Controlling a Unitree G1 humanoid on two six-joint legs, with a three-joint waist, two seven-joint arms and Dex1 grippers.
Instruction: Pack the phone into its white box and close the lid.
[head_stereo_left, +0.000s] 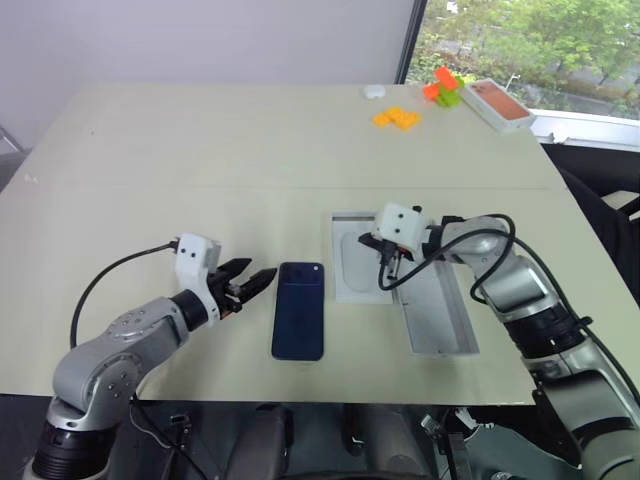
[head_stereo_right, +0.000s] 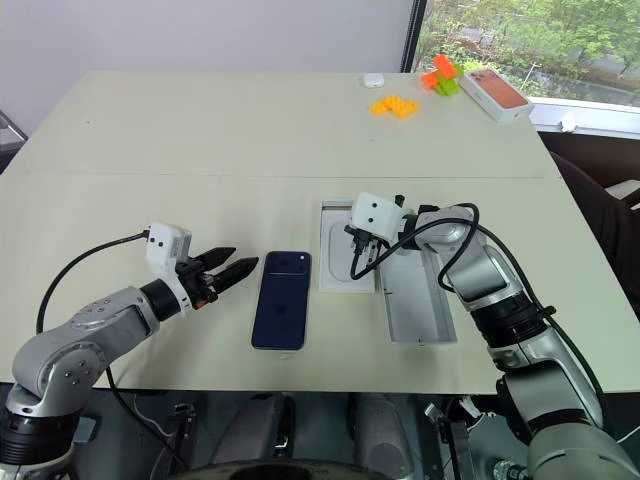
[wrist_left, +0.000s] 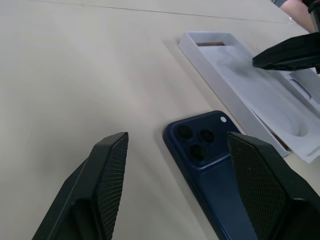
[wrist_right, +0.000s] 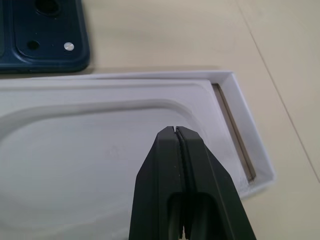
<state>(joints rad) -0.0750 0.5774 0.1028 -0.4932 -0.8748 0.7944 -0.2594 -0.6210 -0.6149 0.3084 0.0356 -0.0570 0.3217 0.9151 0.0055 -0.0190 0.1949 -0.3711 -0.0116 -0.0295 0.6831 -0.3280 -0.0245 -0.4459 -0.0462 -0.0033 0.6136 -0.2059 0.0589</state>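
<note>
Lying flat on table (head_stereo_left: 150, 150), phone (head_stereo_left: 299, 310) sat just beside L gripper (head_stereo_left: 250, 281), fingers spread. R gripper (wrist_right: 176, 131), pressed together, hung over insert (wrist_right: 90, 145) in white box (wrist_right: 250, 125); lid (head_stereo_left: 440, 315) alongside.

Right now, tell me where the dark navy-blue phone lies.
The dark navy-blue slim phone lies camera-side up on the beige table, between the open left pincer and the white cardboard box.

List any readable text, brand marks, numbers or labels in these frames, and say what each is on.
None can be read.
The phone: plain dark blue back, no logo or lettering visible.
The white box and the flat white insert lying in it: blank.
The lid: pale inside facing up, no print visible.
The box with the salmon-orange top: any print too small to read.
</note>
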